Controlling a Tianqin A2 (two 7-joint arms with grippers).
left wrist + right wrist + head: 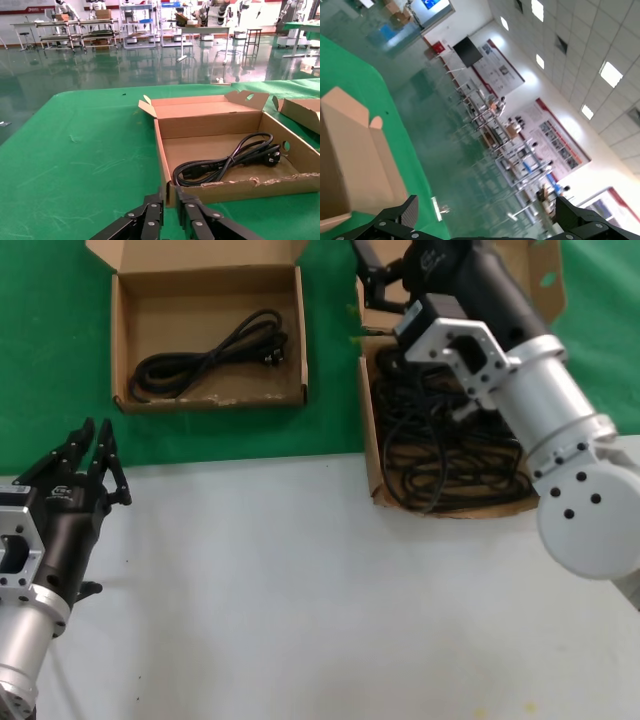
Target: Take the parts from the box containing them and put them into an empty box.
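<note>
The smaller shallow box (122, 340) with a frayed front edge stands at the back left and holds one coiled black power cord (210, 355); box (235, 189) and cord (225, 162) also show in the left wrist view. The larger box (371, 455) at the right holds several tangled black cords (440, 455), partly hidden by my right arm. My right gripper (368, 280) hangs above that box's far end, open and empty, fingers wide apart (485, 210). My left gripper (92, 445) is shut and empty, just in front of the smaller box (169, 200).
Both boxes rest on a green cloth (50, 360); nearer me is a white tabletop (300, 590). The larger box's lid flap (345, 150) lies folded back beneath my right gripper. The larger box's edge shows in the left wrist view (300, 112).
</note>
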